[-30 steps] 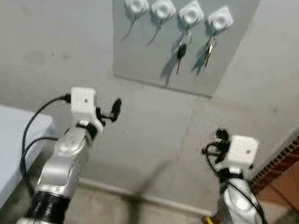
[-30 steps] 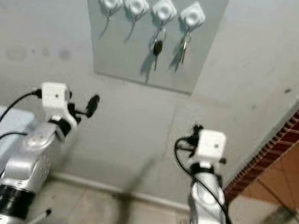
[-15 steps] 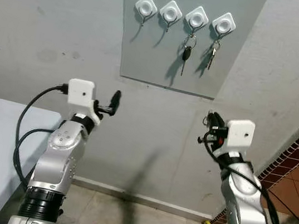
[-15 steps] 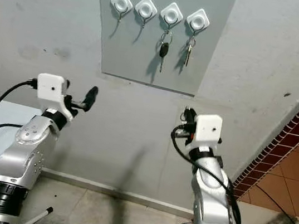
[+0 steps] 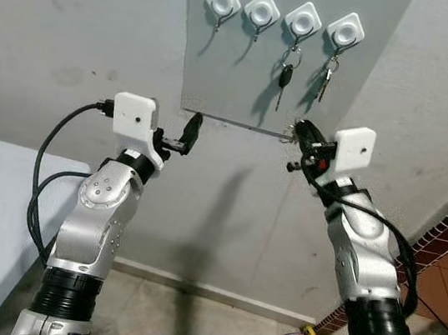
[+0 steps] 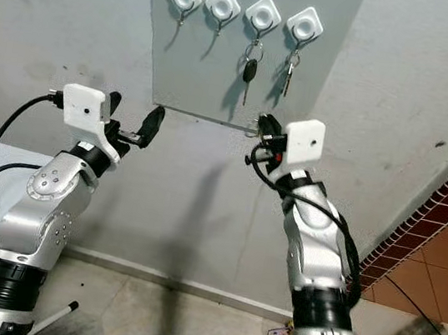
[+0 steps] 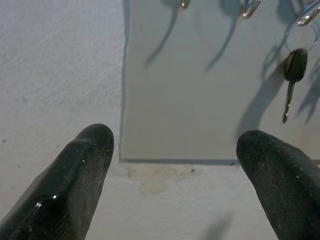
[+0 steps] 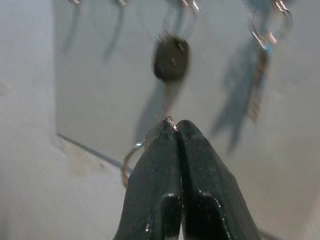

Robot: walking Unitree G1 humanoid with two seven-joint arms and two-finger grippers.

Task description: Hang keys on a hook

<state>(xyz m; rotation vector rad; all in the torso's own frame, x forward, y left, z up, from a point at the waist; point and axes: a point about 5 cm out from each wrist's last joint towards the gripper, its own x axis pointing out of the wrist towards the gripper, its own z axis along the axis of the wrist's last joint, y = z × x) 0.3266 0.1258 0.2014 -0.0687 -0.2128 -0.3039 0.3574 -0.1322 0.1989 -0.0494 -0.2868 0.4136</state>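
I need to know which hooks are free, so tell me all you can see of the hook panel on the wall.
The hook panel is a flat, grey rectangle fixed flush against the rough wall. Four white diamond-shaped hooks run along its top. The robot's left two hang empty; the third carries a black-headed key, the fourth a silver key bunch.

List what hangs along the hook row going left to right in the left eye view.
Bare hook → bare hook → hook with black key → hook with metal keys.
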